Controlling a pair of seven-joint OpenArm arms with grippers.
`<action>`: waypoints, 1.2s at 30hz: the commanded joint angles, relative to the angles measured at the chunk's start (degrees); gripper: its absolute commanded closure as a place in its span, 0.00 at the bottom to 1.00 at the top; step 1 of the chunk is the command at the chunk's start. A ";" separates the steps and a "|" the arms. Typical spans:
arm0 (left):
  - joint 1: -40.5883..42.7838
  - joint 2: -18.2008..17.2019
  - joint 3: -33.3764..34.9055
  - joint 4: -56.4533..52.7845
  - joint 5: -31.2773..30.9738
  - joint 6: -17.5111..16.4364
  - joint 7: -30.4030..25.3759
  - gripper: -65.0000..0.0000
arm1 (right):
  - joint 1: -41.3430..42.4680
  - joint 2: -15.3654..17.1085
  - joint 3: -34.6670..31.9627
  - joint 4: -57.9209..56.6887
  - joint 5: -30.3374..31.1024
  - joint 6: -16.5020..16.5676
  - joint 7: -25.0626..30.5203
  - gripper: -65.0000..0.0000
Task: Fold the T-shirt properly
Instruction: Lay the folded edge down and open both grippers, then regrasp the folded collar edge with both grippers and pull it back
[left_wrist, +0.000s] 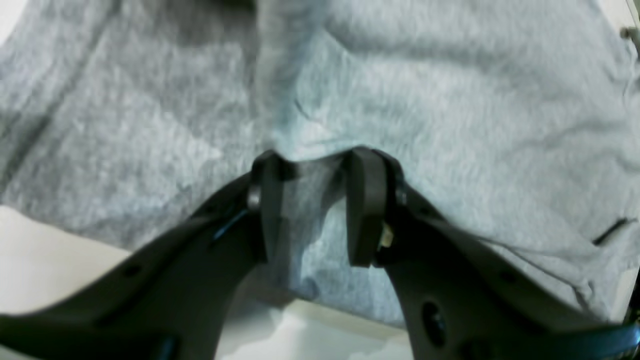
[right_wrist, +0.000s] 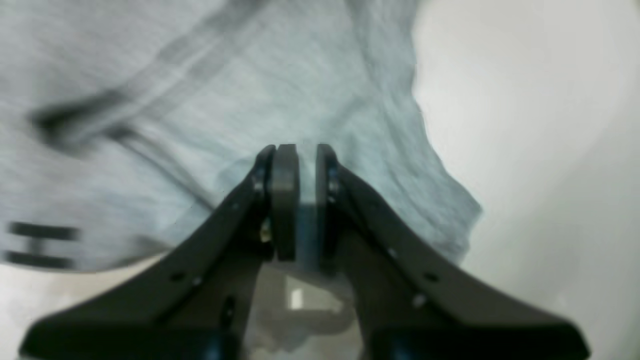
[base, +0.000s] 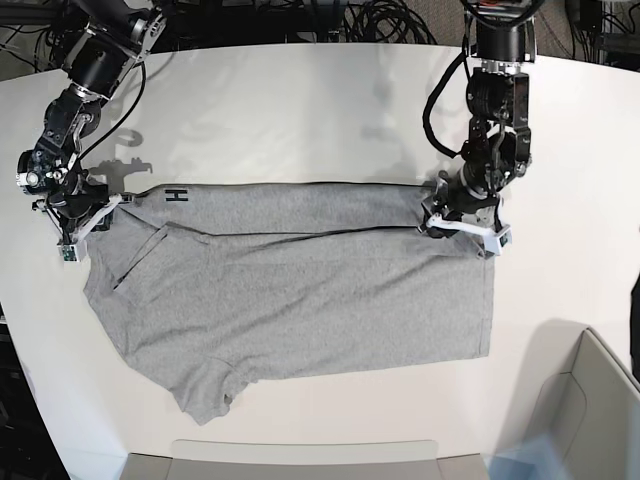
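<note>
T-shirt (base: 300, 290): grey, spread on white table (base: 300, 100), far edge doubled over (lettering showing). Left gripper (left_wrist: 312, 205) and right gripper (right_wrist: 297, 200) each pinch that fold's ends, likely to carry it evenly.

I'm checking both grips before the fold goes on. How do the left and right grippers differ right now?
The left gripper has a wider gap between its fingers, with a thick bunch of the T-shirt in it; the right gripper is nearly shut on a thin edge. In the base view, left holds the far right corner, right the far left. Both pinch grey fabric low over the white table.
</note>
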 joint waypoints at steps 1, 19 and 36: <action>0.66 -0.43 -0.24 0.47 0.51 0.55 0.91 1.00 | 1.16 1.10 -0.03 0.60 1.10 -0.01 1.35 0.90; 12.88 -4.04 0.28 0.56 0.42 0.55 1.00 1.00 | -10.80 2.77 0.32 1.13 1.10 4.39 0.91 0.98; 34.07 -8.34 -0.33 11.46 0.42 0.55 0.21 1.00 | -30.67 1.36 0.40 13.88 1.36 7.29 1.26 0.99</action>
